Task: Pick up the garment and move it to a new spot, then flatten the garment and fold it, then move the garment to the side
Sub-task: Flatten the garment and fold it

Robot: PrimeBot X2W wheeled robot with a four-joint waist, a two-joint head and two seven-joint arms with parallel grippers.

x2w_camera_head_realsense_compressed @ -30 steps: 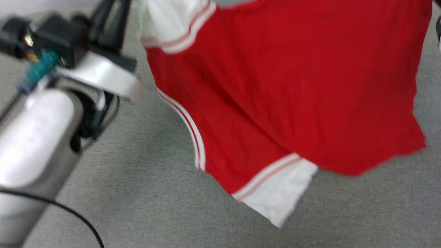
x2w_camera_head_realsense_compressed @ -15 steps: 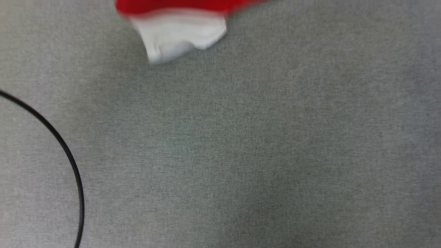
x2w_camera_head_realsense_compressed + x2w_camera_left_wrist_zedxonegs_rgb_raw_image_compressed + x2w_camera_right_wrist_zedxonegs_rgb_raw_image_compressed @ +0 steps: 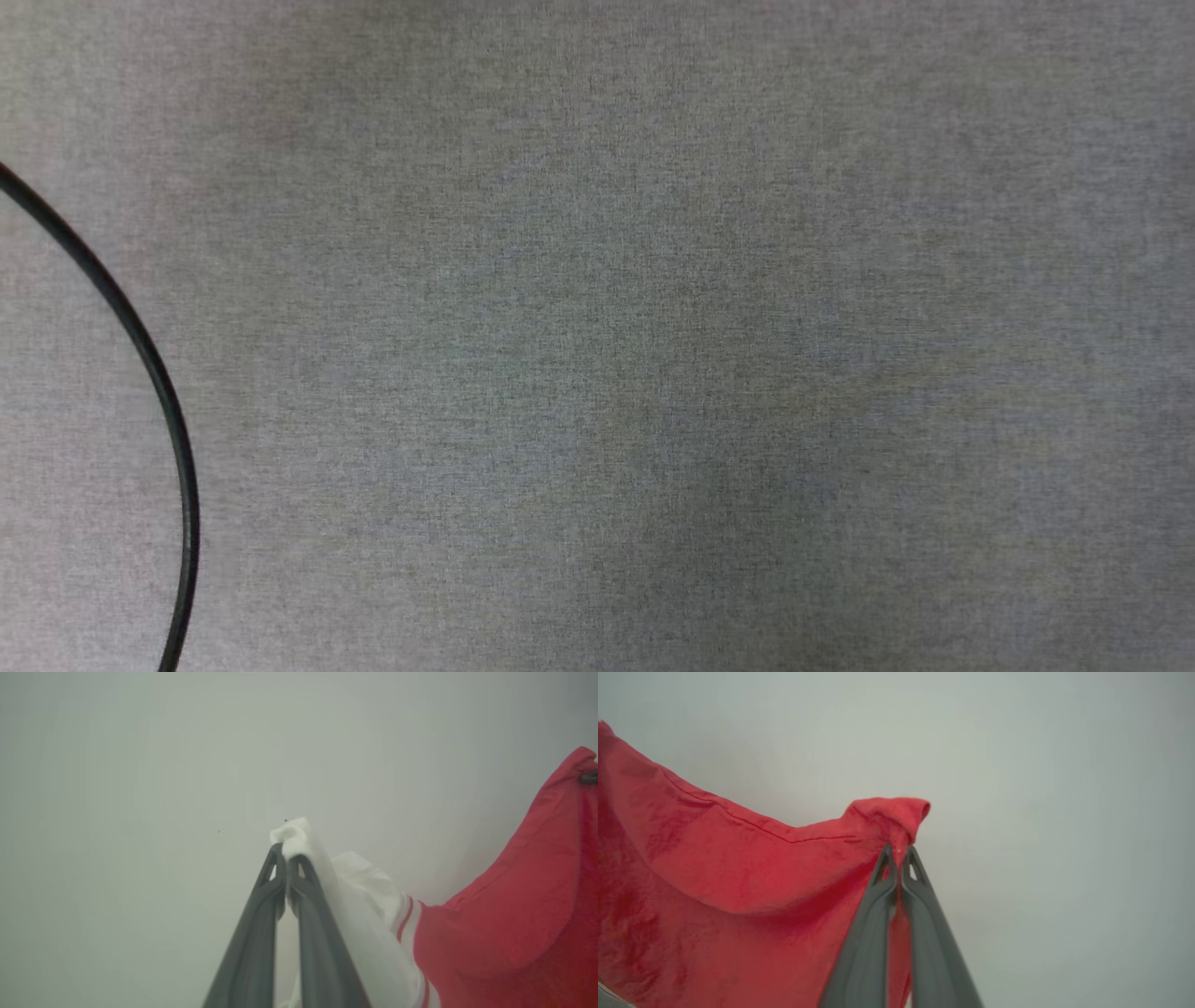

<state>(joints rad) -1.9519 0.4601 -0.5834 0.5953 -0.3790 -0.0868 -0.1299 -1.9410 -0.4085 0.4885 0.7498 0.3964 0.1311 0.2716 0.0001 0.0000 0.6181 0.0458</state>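
Observation:
The garment is a red shirt with a white, stripe-trimmed sleeve, held up in the air between both arms. In the left wrist view my left gripper is shut on a bunched bit of the white sleeve, and the red body hangs away to the right. In the right wrist view my right gripper is shut on a folded red edge of the garment, which spreads to the left. Behind both is a plain pale background.
The head view looks down on a grey woven cloth surface. A thin black cable curves across its left side.
The head view has swung: the hanging garment and my left arm have passed out of its top, leaving the grey surface and the cable. Both grips look unchanged.

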